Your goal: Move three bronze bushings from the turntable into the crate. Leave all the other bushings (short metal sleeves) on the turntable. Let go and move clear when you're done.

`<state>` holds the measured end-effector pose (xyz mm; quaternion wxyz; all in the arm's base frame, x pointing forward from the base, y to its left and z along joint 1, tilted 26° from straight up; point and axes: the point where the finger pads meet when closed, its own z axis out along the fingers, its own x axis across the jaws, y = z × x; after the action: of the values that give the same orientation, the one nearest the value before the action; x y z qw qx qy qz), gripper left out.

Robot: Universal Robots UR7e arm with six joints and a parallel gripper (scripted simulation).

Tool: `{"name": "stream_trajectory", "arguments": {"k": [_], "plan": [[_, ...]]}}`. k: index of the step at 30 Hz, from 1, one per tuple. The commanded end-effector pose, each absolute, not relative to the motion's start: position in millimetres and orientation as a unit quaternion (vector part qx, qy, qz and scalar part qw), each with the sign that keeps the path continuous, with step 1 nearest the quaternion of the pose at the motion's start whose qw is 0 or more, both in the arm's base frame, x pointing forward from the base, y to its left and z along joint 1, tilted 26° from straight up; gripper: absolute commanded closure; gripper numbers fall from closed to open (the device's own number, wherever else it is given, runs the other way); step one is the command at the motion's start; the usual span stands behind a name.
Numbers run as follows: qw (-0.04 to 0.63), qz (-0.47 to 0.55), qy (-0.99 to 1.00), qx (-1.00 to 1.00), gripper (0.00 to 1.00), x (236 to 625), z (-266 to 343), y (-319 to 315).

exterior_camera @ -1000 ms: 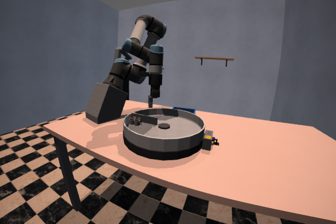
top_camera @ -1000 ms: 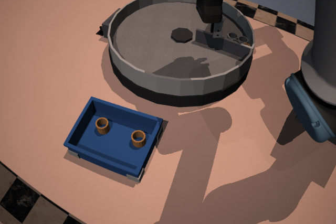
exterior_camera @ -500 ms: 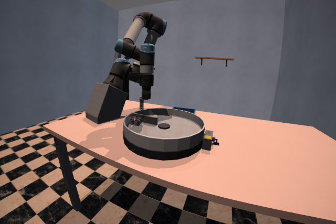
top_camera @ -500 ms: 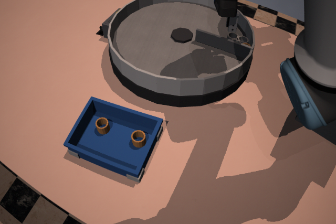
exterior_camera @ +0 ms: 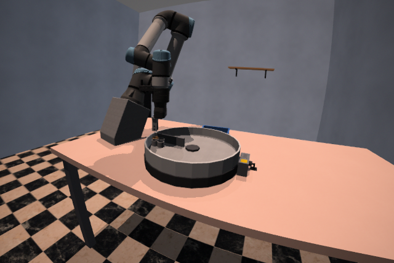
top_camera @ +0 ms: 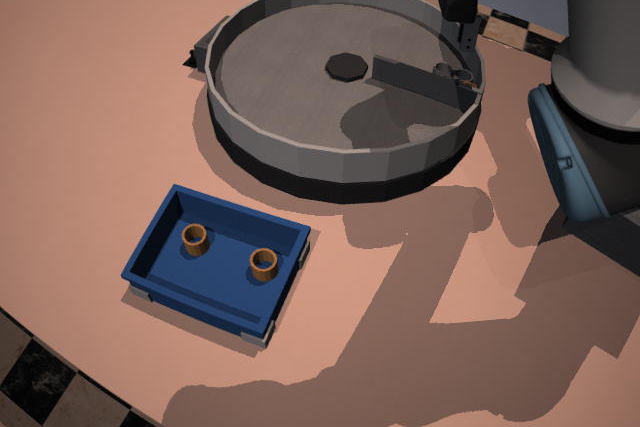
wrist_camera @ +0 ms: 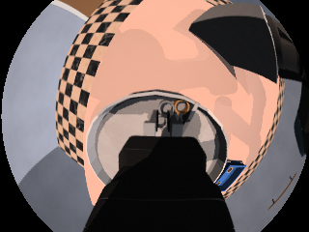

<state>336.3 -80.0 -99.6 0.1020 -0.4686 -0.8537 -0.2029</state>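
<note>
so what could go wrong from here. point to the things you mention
The bronze bushing (wrist_camera: 182, 107) sits against a grey bushing (wrist_camera: 166, 105), so the claw (wrist_camera: 162, 116) might nudge or catch the wrong one. The divider (top_camera: 416, 82) (exterior_camera: 172, 140) stands close by too, and a finger could knock it on the way down.

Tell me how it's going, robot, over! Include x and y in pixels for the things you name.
Gripper (top_camera: 464, 46) (exterior_camera: 154, 129) (wrist_camera: 162, 116) open, empty. Two bronze bushings (top_camera: 196, 250) in crate (top_camera: 217, 285) (exterior_camera: 216, 128) (wrist_camera: 238, 165); third (top_camera: 470, 84) (exterior_camera: 155, 137) (wrist_camera: 176, 107) on turntable (top_camera: 330, 164) (exterior_camera: 191, 167) (wrist_camera: 91, 137). Divider (top_camera: 413, 77) (exterior_camera: 172, 140) (wrist_camera: 192, 112), grey bushings (top_camera: 442, 73) (exterior_camera: 160, 143) (wrist_camera: 160, 106) crowd it.

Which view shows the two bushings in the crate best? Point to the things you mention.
The top view: both bronze bushings (top_camera: 194, 248) (top_camera: 264, 273) stand apart, upright. The wrist view shows them tiny; the exterior shows only the crate's (exterior_camera: 216, 127) rim area.
</note>
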Motion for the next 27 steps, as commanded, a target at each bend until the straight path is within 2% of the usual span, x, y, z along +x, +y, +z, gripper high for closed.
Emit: {"name": "stream_trajectory", "arguments": {"k": [1, 27], "plan": [[0.102, -0.203, -0.853, -0.470, 0.60, 336, -101, -82], [0.102, -0.202, -0.853, -0.471, 0.60, 336, -128, -71]]}}
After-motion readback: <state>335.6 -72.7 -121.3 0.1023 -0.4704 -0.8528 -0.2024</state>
